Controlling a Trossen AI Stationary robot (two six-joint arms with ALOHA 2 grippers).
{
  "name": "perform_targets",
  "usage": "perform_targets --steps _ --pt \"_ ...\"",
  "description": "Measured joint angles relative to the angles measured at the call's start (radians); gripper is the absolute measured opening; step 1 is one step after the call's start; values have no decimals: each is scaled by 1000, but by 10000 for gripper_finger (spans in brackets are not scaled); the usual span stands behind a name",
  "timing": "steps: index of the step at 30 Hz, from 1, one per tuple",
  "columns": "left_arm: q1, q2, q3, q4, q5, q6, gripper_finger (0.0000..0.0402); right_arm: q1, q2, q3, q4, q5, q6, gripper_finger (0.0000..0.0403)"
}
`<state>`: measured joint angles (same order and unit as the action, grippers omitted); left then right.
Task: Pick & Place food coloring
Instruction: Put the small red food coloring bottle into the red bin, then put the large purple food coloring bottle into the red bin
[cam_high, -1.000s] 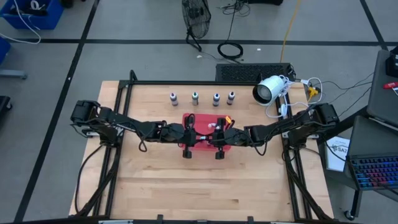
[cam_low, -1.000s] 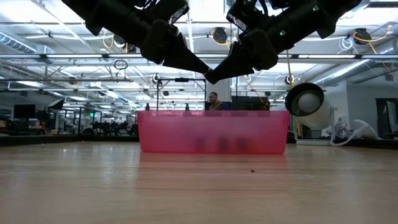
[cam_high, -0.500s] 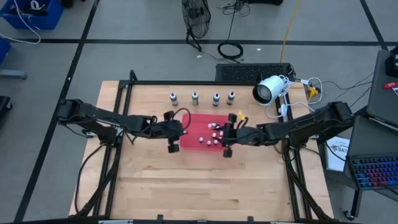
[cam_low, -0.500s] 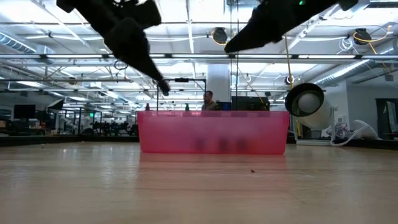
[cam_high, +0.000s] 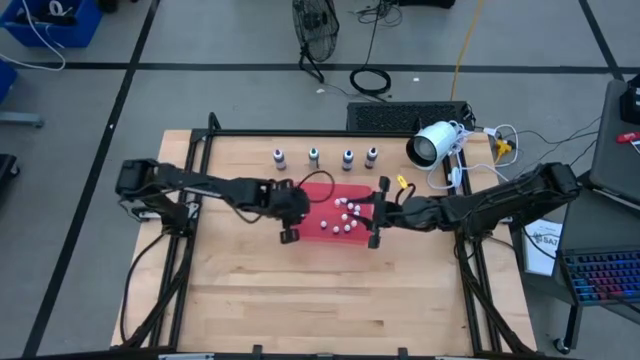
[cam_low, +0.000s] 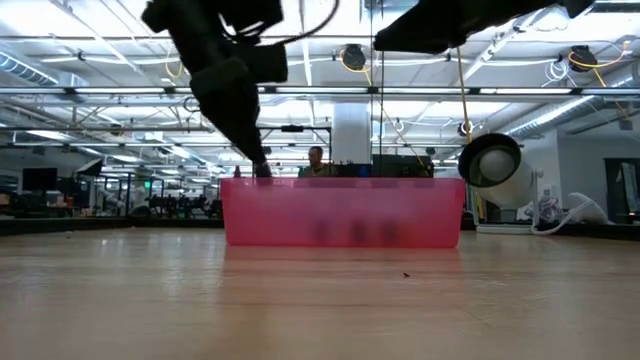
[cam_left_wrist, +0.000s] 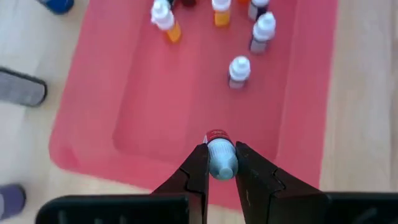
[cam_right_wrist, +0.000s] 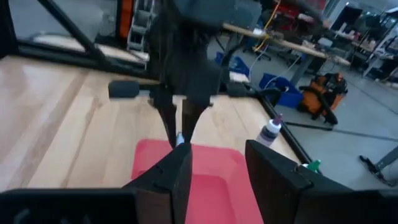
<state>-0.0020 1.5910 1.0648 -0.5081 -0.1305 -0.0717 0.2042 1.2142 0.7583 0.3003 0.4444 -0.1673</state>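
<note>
Your left claw (cam_left_wrist: 221, 158) is clamped on one small food coloring bottle (cam_left_wrist: 220, 155), with a pale cap and a red tip poking out past the fingers. It hangs over the inside of the red tray (cam_high: 312, 228), right at the tray's left edge. In the low view the claw tip is level with the tray rim. You can't tell whether the bottle touches the tray floor.

Your right claw (cam_right_wrist: 217, 168) has its fingers parted with nothing between them. It sits at the tray's right edge, pointing across the tray toward the left claw.

Counts:
- One tray, mid-bench, a little nearer the far edge than the near one.
- Tray bottles (cam_left_wrist: 238, 68), loose in the tray: at least five white-capped small bottles show in the left wrist view, some cut off at the picture edge. At least two have orange bodies and the others are darker. They are grouped toward the tray's right half. The high view shows them only as white dots, so an exact total is unclear.
- The row of bottles (cam_high: 313, 155): four upright small bottles in a line along the bench's far edge, well apart from the tray and spaced apart from each other.
- One bottle in the left claw.

A white lamp (cam_high: 432, 143) sits at the bench's far right corner, beside the end of the row.
</note>
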Motion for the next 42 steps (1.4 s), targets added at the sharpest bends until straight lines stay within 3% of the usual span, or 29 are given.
perform_targets --steps 8,14,23,33,37,42 --pt "31 198 180 -138 47 42 56 0 -27 -50 54 -1 -2 134" --pt "34 286 203 -126 110 63 56 0 -28 -58 44 1 -3 134" --pt "33 302 203 -126 157 32 56 0 -27 -58 47 1 -21 134" --pt "22 266 203 -115 157 81 204 1 -27 -56 51 0 -21 133" --pt "24 201 203 -122 143 55 243 1 -27 -56 51 0 -21 131" --pt "31 64 193 -173 43 57 270 7 -45 -56 14 0 -13 132"
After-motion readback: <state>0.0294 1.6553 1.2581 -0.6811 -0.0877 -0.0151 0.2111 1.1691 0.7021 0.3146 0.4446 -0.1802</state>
